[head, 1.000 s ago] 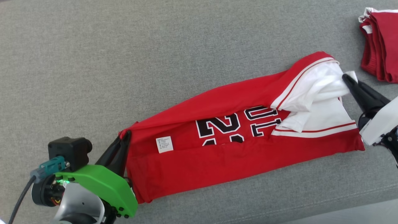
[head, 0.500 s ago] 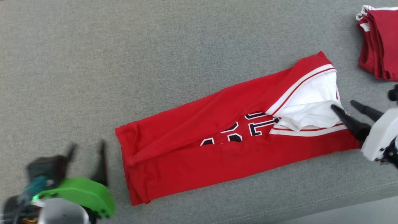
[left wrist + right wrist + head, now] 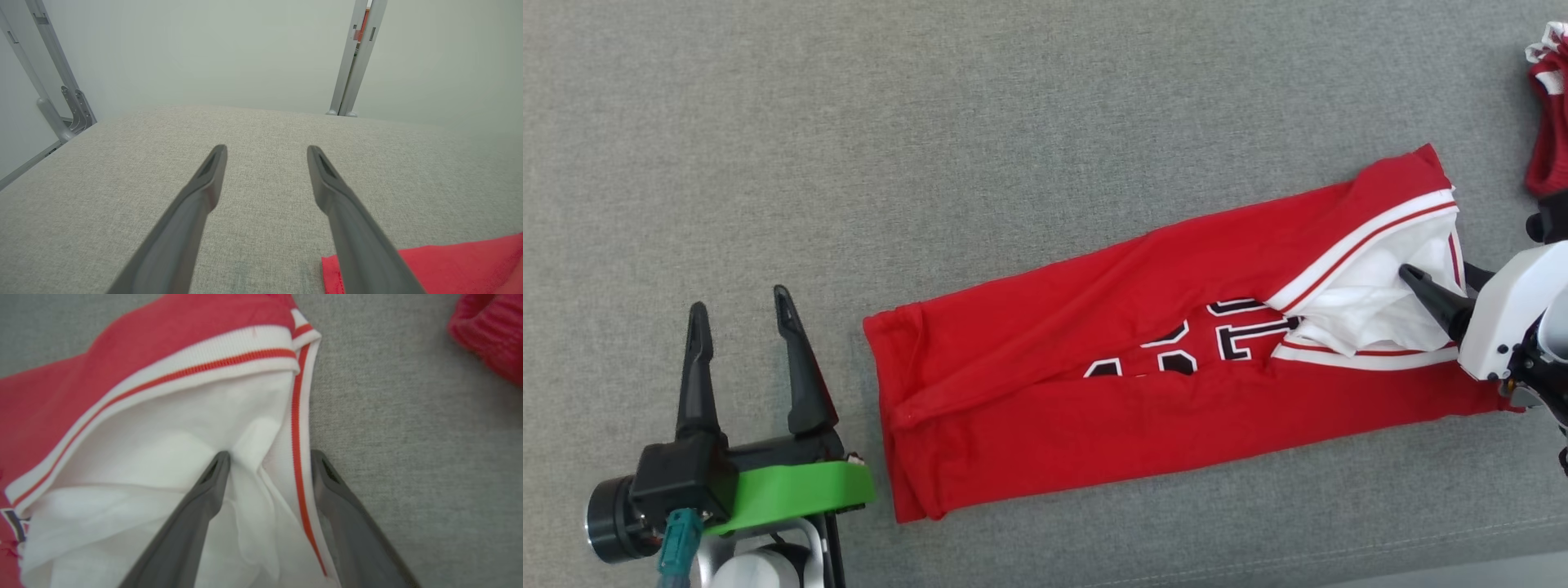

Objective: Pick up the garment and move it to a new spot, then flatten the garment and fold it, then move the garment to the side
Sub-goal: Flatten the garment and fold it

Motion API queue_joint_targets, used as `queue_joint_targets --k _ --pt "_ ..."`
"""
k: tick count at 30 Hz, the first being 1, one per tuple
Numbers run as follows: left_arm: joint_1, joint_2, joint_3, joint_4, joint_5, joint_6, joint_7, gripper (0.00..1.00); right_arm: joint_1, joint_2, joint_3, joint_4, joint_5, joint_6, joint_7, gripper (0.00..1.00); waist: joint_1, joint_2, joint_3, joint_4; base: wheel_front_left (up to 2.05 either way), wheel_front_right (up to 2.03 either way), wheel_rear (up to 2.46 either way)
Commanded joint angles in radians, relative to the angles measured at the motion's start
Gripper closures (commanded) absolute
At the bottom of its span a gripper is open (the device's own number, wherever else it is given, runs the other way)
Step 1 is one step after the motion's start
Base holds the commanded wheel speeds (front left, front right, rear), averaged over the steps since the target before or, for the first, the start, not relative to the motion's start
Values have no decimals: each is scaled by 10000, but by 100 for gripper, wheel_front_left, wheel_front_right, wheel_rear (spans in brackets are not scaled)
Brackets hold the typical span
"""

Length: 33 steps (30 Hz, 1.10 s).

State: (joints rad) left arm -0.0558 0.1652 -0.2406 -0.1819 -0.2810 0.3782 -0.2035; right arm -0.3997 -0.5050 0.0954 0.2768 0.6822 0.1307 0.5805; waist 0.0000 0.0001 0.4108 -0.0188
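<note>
- The garment point(image 3: 1094, 408), a red jersey already folded lengthwise into a narrow strip, lies flat on the grey padded surface point(image 3: 931, 163). Its long axis runs from the lower left up toward the right of the head view.
- The left gripper point(image 3: 739, 298) sits just beside the hem end point(image 3: 890, 408) without touching it. Its fingers are spread wide and hold nothing — the left wrist view shows only a red corner at the lower right, outside the right finger.
- The right gripper point(image 3: 269, 454) is at the opposite end, released but not clear of the cloth. In the right wrist view its two fingers straddle a ridge of white armhole fabric point(image 3: 163, 428) and the red-striped trim, with the jaws apart and nothing pinched.
- A stack of red clothes point(image 3: 1550, 122) lies near the right gripper, apart from the jersey.
- Judged from this layout, the lengthwise fold is done and a crosswise fold comes next.
- That fold creases across the strip's long axis — each arm has one end within reach, the left nearer the hem and the right nearer the shoulders.
- The loose white fabric bunched at the right end looks likely to wrinkle the fold unless it is smoothed or caught cleanly.
</note>
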Motion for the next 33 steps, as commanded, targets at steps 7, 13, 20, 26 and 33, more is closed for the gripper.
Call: queue_joint_targets --k 7,13,20,26,33 --pt "223 -479 -252 1151 30 -461 -590 0 99 512 372 839 349 11 332 100 0 -1 -392 339 0 0 0" --pt "677 -818 -294 1407 377 -808 -618 0 -8 -348 -688 1001 850 -14 -817 100 0 -1 -926 394 0 0 0" --pt "1083 -1099 -32 1522 224 -1103 -621 0 3 -1643 -2376 1549 703 -7 -1107 100 0 -1 -1473 635 0 0 0" --pt "1164 -1139 -75 1493 -66 -1004 -614 0 78 -1728 -2030 5 862 -7 -242 100 0 -1 -1621 656 0 0 0" --pt "782 -1139 -318 1525 -493 -826 -615 0 354 -92 -634 -2029 1087 -3 992 100 0 -1 -1549 704 0 0 0"
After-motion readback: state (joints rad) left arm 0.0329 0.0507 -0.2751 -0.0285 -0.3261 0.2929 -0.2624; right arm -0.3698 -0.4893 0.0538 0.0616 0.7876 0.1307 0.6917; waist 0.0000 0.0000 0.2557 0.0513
